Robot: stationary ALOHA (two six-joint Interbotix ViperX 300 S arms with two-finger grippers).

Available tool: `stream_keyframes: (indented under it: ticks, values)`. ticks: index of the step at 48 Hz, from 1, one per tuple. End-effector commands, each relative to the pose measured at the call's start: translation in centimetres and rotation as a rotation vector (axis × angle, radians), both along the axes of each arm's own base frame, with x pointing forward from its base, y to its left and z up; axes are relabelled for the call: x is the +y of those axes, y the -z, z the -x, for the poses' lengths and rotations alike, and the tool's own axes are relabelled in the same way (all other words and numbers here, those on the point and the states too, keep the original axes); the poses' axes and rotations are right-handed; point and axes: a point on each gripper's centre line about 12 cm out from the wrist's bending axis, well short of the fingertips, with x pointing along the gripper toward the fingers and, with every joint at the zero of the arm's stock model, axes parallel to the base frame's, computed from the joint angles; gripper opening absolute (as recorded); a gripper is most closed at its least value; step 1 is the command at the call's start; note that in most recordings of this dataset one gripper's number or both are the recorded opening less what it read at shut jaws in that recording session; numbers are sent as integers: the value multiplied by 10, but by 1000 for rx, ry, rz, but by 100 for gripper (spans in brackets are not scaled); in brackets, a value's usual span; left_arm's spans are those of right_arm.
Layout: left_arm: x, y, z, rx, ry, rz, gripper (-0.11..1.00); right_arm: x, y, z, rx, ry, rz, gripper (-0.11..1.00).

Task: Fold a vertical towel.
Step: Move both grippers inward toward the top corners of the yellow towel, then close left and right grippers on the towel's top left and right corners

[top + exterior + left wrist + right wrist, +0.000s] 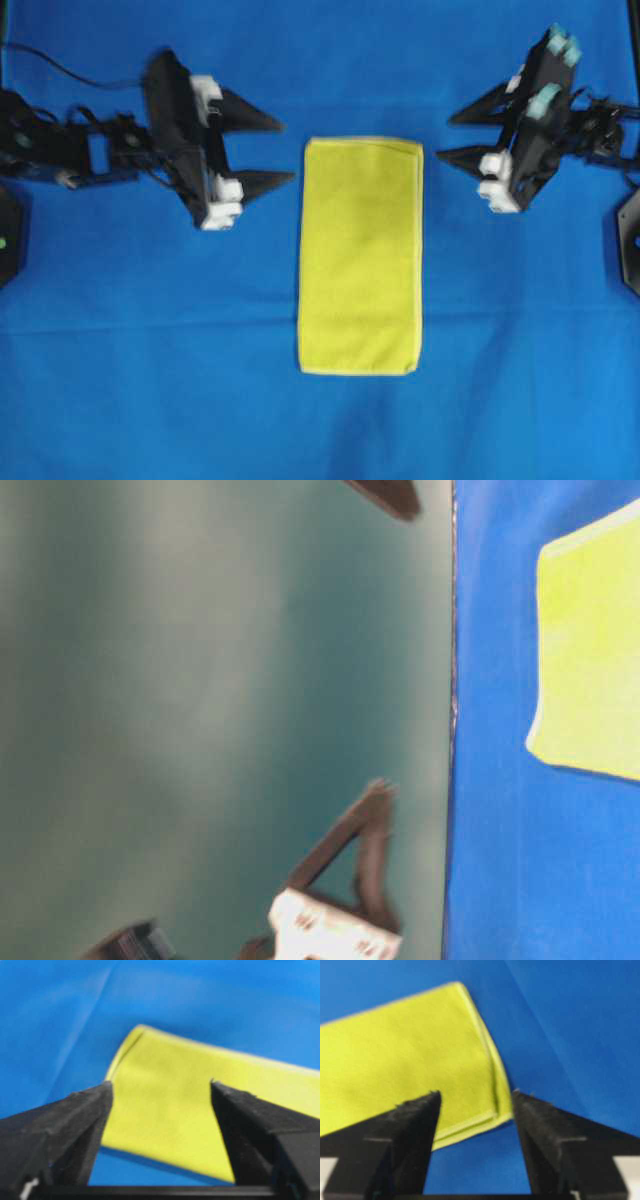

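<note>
We see even, bright light from above, with no glare and only faint soft shadows on the blue cloth (120,380) in the overhead view. All four pictures are soft, the wrist views more so than the table-level view. In both wrist views the near black fingers (65,1130) are fuzzy and the yellow towel (360,255) shows no texture.

Towel (360,255): yellow fuzzy cloth, matt. Blue cloth (150,350): smooth, matt. Jaws: seemingly black plastic.

Yellow towel (360,255) lies flat lengthwise on blue cloth (150,350).
</note>
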Motion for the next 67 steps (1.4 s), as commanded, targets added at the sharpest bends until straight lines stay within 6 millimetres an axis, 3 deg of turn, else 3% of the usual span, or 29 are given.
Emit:
stream_keyframes:
  ticks: [1,18,37,40,45,52,54,67]
  values:
    - [9,6,-14,1,-18,1,76,-9,4,-13,22,7,1,60]
    - [32,65,-36,115,-64,26,75,-22,54,-35,136,23,-38,60]
    - [42,86,-43,158,-82,37,70,-28,71,-37,167,38,-52,59]
    - [41,88,-42,172,-83,41,65,-28,73,-38,170,36,-52,58]
    - [41,92,-42,196,-80,44,45,-28,74,-38,171,36,-52,51]
    - [42,97,-41,208,-82,46,10,-28,74,-38,175,30,-48,13]
    - [41,95,-41,205,-80,46,4,-28,75,-38,176,30,-49,7]
    - [38,93,-43,204,-71,44,4,-28,72,-39,166,30,-45,7]
